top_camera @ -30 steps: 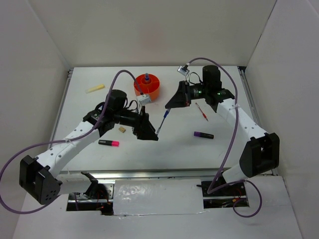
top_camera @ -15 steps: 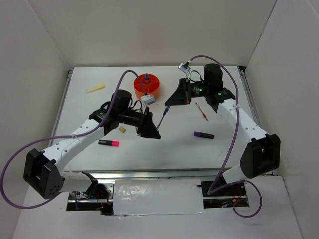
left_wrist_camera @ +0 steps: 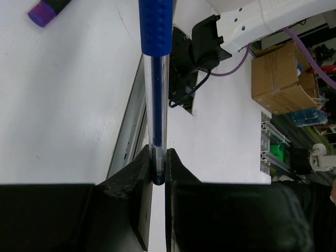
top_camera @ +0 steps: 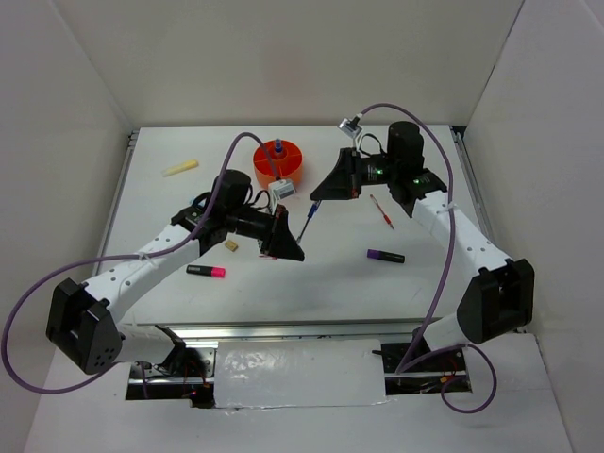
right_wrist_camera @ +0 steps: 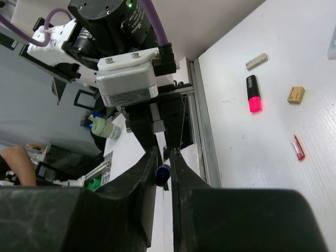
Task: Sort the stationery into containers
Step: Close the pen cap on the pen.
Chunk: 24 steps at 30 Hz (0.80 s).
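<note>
Left wrist: left gripper (left_wrist_camera: 158, 160) and right gripper (right_wrist_camera: 164, 160) both pinch the blue pen (left_wrist_camera: 156, 79) (mid-handover, I judge); you should open the right next.

Bright, even overhead light fills the white enclosure (top_camera: 283, 57), leaving only soft, faint shadows on the desk (top_camera: 321, 283). Wrist views look sharp; their lower foregrounds sink into featureless black.
</note>
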Tool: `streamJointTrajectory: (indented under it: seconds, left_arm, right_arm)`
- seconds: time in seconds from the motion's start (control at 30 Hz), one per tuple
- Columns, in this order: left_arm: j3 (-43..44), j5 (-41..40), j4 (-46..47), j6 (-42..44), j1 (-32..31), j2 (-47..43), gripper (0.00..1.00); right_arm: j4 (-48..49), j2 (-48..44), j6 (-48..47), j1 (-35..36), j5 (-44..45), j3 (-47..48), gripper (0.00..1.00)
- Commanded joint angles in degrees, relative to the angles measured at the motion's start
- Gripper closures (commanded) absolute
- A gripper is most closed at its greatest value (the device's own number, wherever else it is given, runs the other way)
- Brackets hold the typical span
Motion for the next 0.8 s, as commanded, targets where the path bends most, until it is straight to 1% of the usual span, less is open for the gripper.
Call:
streamJointTrajectory:
  seconds: [0.0, 0.23, 0.33, 0.43, 0.53, 0.77]
  left_arm:
    - [0.84, 1.43, 4.77, -2.35, 0.27, -0.25, 1.00]
    - [0.14, 0.55, 11.44, -7.98, 2.47, -0.42, 1.00]
    - [-0.04, 0.20, 13.46, -9.74, 2.73, -0.77, 1.00]
    - [-0.91, 0.02, 17.85, -12.02, 3.17, -1.13, 1.00]
    - [-1.09, -0.06, 19.70, -13.43, 3.61, -1.04, 1.00]
    - [0.49, -0.50, 20.50, -14.13, 3.96, -0.60, 1.00]
  right_arm:
    - [1.43, -2.39, -1.16, 2.72, 0.53, -1.23, 1.00]
    - [1.43, -1.95, -2.30, 5.88, 1.76, -2.47, 1.00]
    - [1.43, -1.77, -2.22, 6.15, 1.93, -2.73, 1.00]
    - [1.43, -1.51, -2.04, 6.06, 1.93, -3.26, 1.00]
    - [1.43, -0.98, -1.95, 6.32, 1.67, -3.35, 1.00]
    - [-0.41, -0.36, -2.66, 7.11, 1.41, -2.99, 1.00]
